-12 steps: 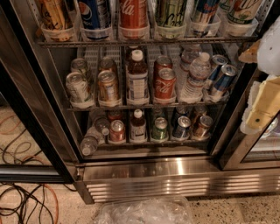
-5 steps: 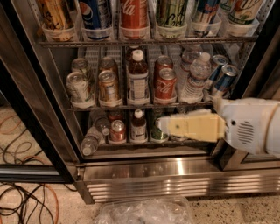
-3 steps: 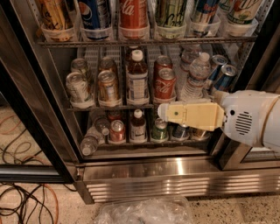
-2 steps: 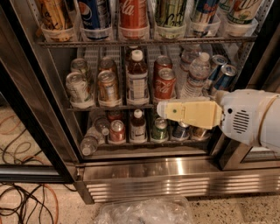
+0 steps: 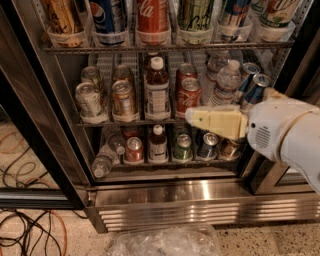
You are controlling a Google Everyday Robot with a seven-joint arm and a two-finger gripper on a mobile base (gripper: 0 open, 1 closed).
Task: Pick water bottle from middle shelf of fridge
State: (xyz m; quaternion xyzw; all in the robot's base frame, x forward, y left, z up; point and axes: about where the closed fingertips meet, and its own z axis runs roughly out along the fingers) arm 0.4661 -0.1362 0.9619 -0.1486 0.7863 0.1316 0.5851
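Brown-liquid plastic bottle with white cap (image 5: 157, 90) upright at centre. Dented silver can (image 5: 90, 101) and copper-toned can (image 5: 123, 98) to its left, red cola can (image 5: 187, 97) just to its right. Row above: large red cola can (image 5: 152, 14), large blue cola can (image 5: 107, 14). Row below: smaller brown bottle (image 5: 158, 145), red-topped can (image 5: 134, 149), green can (image 5: 183, 147). The cream gripper (image 5: 192, 118) sits in front, just above the green can. Floor: tangled orange and black cables (image 5: 30, 235), crumpled clear plastic sheet (image 5: 165, 242).
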